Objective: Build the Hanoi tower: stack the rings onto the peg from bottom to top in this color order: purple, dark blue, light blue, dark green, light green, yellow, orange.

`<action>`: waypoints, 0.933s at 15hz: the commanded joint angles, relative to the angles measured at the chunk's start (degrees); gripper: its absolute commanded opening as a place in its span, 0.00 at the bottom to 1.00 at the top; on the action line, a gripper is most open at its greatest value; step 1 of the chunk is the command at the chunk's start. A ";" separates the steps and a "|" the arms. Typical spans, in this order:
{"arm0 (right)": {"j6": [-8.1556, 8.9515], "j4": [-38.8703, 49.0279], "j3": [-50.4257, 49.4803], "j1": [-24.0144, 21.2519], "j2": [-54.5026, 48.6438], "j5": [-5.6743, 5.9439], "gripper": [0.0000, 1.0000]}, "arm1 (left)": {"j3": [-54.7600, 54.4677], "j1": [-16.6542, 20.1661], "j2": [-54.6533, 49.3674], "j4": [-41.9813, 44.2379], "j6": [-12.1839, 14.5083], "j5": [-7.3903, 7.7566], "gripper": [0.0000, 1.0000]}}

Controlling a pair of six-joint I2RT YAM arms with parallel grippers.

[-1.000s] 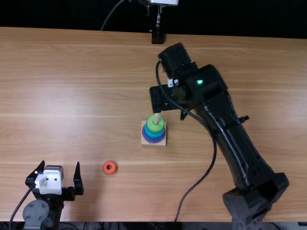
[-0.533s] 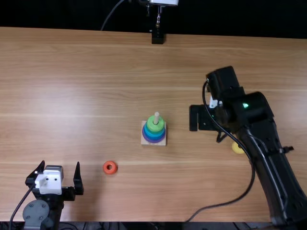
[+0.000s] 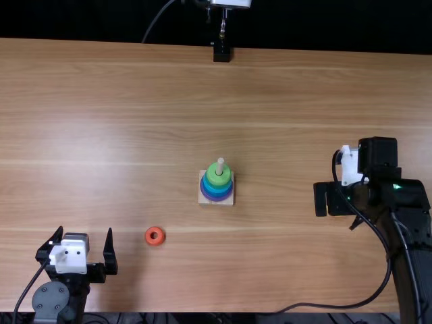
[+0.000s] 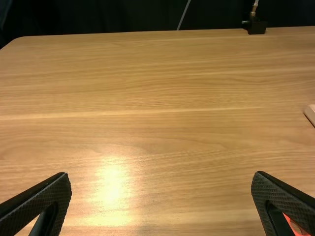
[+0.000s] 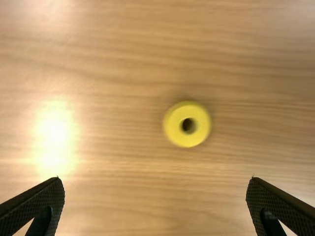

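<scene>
Rings in purple, dark blue, light blue and green sit on the peg (image 3: 220, 164), big ones low and small ones high. The peg stands up from a little wood block (image 3: 227, 201). It is hard to tell if both greens are there, but it looks like the stack is done up to light green. That would leave just two rings to go. The yellow ring (image 5: 172, 125) lies flat on the table (image 3: 135, 101), out in front of the right claw (image 5: 155, 178), whose two fingers are wide apart with nothing in them. The orange ring (image 3: 148, 237) lies on the table too, near the left claw (image 3: 85, 229), which is wide apart and empty as well. Yellow should go on next, then orange at the very top.
</scene>
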 commanded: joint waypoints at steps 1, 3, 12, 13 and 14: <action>-1.51 -0.04 -0.75 -1.85 -1.00 -6.74 1.00 | -6.37 0.51 -0.67 -4.29 0.21 0.09 1.00; -1.62 0.38 -2.16 -3.17 -0.82 -9.16 1.00 | -6.37 0.51 -0.67 -4.29 0.21 -0.01 1.00; -1.41 10.93 -3.22 -5.46 11.75 1.70 1.00 | -6.37 0.51 -0.67 -4.29 0.21 -0.01 1.00; -1.41 12.19 -3.22 -5.72 12.71 1.70 1.00 | -6.37 0.51 -0.67 -4.29 0.21 -0.01 1.00; -1.41 12.72 -3.13 -5.81 13.33 1.70 1.00 | -6.37 0.51 -0.67 -4.29 0.21 -0.01 1.00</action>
